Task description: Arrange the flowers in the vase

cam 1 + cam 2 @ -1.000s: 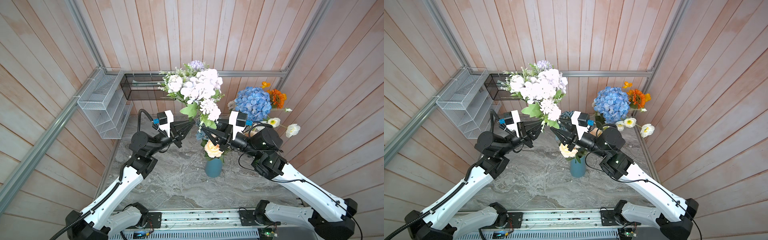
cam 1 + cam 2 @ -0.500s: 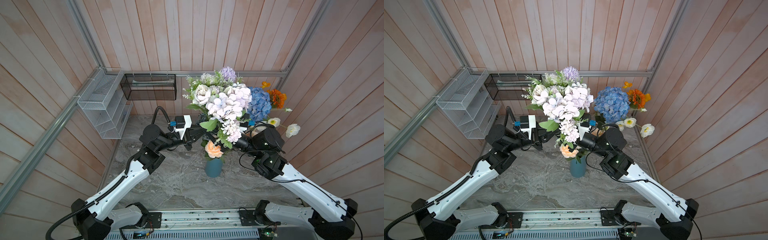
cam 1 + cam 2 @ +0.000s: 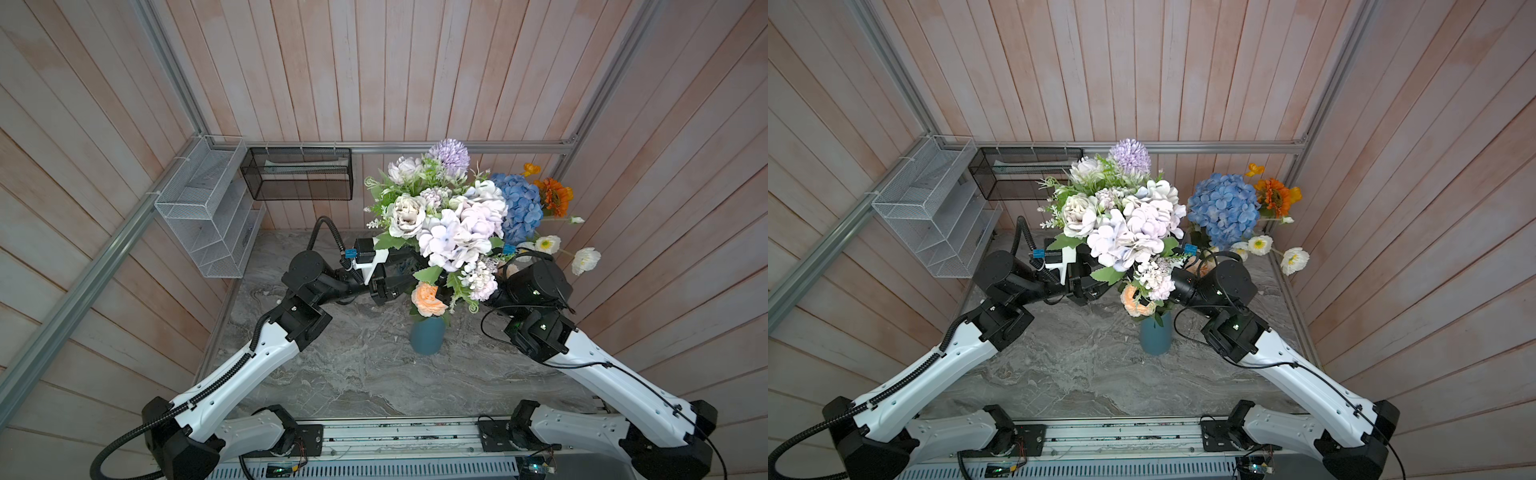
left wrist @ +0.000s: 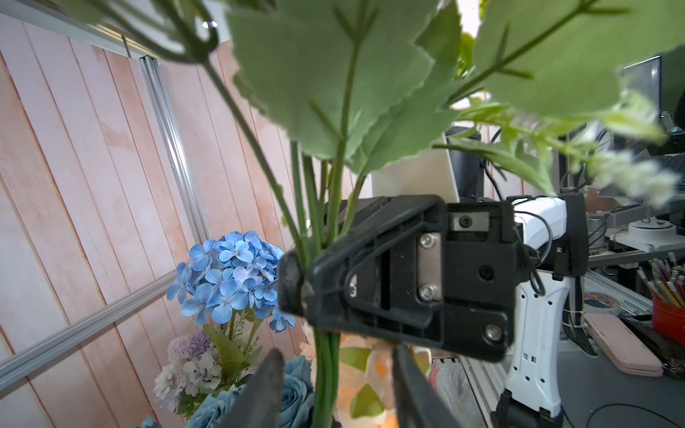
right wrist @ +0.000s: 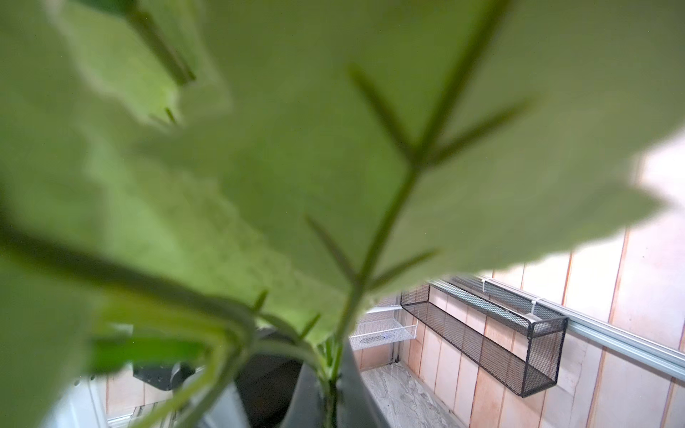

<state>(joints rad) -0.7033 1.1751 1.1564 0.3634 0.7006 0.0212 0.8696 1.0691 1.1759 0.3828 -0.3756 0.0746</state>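
Note:
A bunch of white and lilac flowers stands upright above the teal vase, which holds a peach rose. In the left wrist view my right gripper is shut on the bunch's green stems. The right wrist view shows that gripper pinching them under big leaves. My left gripper is open, one finger on each side of the stems and lower down. In both top views the blooms hide the right gripper's fingers.
A blue hydrangea, orange blooms and white poppies stand at the back right behind the right arm. Dusty blue roses show below the hydrangea. A white wire rack and a black mesh basket hang on the walls over the marble table.
The left arm swung the bunch rightward from the middle to above the vase. The right gripper shut on its stems and the left gripper opened.

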